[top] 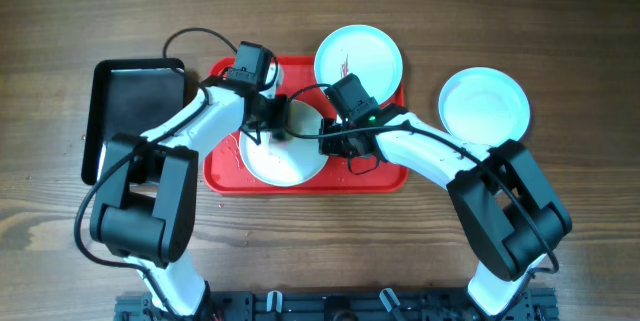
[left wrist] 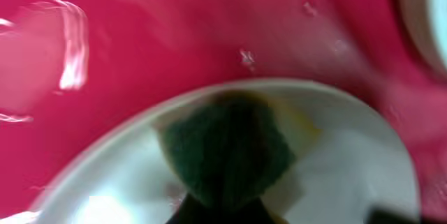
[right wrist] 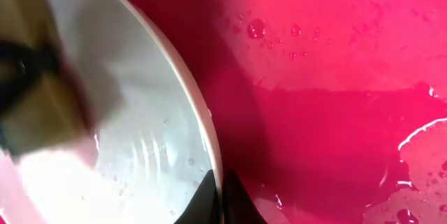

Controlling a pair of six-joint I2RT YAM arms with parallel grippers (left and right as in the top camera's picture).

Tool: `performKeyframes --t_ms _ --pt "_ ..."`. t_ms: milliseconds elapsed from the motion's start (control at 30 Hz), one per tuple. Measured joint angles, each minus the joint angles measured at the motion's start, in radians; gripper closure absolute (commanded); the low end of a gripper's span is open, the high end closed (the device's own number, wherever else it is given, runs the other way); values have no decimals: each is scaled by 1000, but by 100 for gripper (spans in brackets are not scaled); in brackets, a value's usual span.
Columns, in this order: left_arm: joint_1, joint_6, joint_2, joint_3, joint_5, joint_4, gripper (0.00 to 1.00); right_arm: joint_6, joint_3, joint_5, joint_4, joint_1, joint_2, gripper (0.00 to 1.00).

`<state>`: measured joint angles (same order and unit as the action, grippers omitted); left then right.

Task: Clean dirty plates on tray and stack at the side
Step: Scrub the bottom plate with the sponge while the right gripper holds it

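Note:
A white plate [top: 282,161] lies in the red tray [top: 385,173]. My left gripper [top: 274,121] is shut on a green and yellow sponge [top: 299,118] and presses it on this plate; the left wrist view shows the sponge [left wrist: 227,147] on the plate [left wrist: 342,161], held in my left gripper [left wrist: 223,213]. My right gripper [top: 335,143] is shut on the plate's right rim; the right wrist view shows its fingers [right wrist: 218,197] pinching the wet rim [right wrist: 199,112]. A second white plate [top: 358,58] with red smears sits at the tray's upper right. A pale aqua plate [top: 484,104] lies on the table to the right.
A glossy black tray [top: 135,111] lies left of the red tray. Water drops and puddles cover the red tray floor [right wrist: 335,56]. Both arms reach over the tray's middle. Wooden table [top: 580,41] surrounds everything.

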<state>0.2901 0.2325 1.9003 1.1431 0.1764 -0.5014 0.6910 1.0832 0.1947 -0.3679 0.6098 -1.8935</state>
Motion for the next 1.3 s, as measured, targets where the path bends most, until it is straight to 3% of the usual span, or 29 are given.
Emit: performKeyframes --t_ms 133,233,267,333,467,567,633,733,833,933,1000,1067,1167,1233,1300 --pt "11 84 0 -1 -206 75 96 0 0 1 18 0 -3 96" --pt "12 96 -4 9 -229 -32 96 0 0 17 13 0 -3 96" --pt "8 91 -8 19 -215 -130 96 -1 0 19 12 0 -3 96" --pt "-13 -1 -9 24 -96 -226 96 -4 0 22 15 0 -3 96" --pt "-13 -200 2 3 296 -274 96 -4 0 22 39 0 -6 96" --pt "-11 -230 4 -2 380 -232 96 -4 0 23 41 0 -8 96" --pt "-10 -197 5 -4 333 -158 96 -4 0 23 41 0 -8 96" --pt "-8 -81 3 0 99 -95 96 -4 0 23 45 0 -9 96" --pt "-4 -11 -9 16 -139 -154 96 -4 0 26 47 0 -9 96" --pt "-4 17 -12 27 -211 -288 96 -5 0 41 53 5 -11 96" --pt "-10 2 -12 29 -147 -354 96 -5 0 41 56 4 -11 96" --pt "-19 -60 -12 21 12 -371 96 -8 0 42 58 1 -11 96" --pt "34 -126 -10 -22 216 -262 96 -8 0 79 63 -29 -14 95" --pt "68 -119 -10 -45 264 -192 96 -11 -1 113 62 -56 -17 96" --pt "93 -32 -17 -60 236 -128 96 -16 -1 151 61 -90 -20 95"
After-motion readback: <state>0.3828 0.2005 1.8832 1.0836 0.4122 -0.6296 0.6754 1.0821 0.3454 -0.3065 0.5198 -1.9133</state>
